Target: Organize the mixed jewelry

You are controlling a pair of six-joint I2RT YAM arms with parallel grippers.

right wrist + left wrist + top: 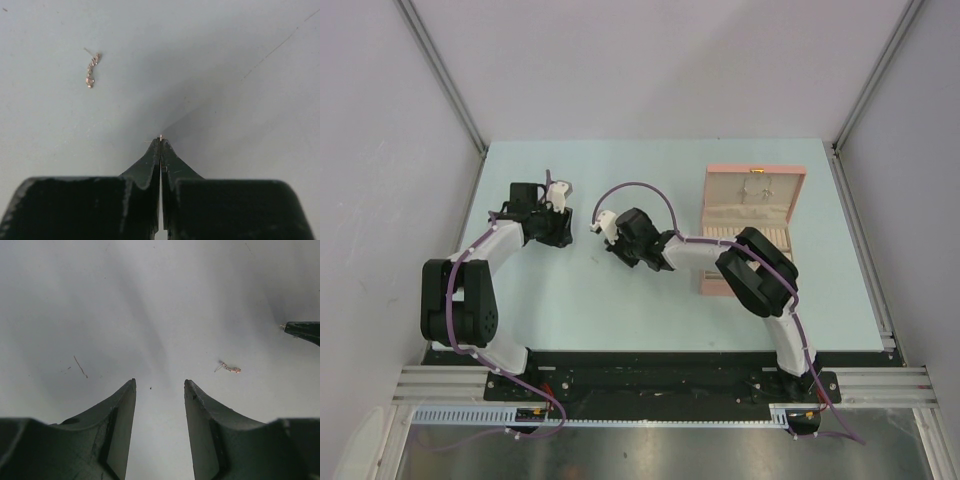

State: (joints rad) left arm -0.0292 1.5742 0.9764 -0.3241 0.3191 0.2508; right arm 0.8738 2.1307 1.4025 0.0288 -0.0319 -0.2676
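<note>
To the left of the one open pink jewelry box (752, 215), two grippers hung close over the pale table (570, 300). The left gripper (160, 381) stood with fingers apart, empty. The right gripper (160, 140) was pinched together on one tiny pale piece (160, 135). One drop earring (91, 70) lay on the table near both grippers.

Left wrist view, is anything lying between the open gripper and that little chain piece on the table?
Nothing visible does. The chain piece lies on bare table ahead and right of the left gripper; the right gripper sits beyond it.
</note>
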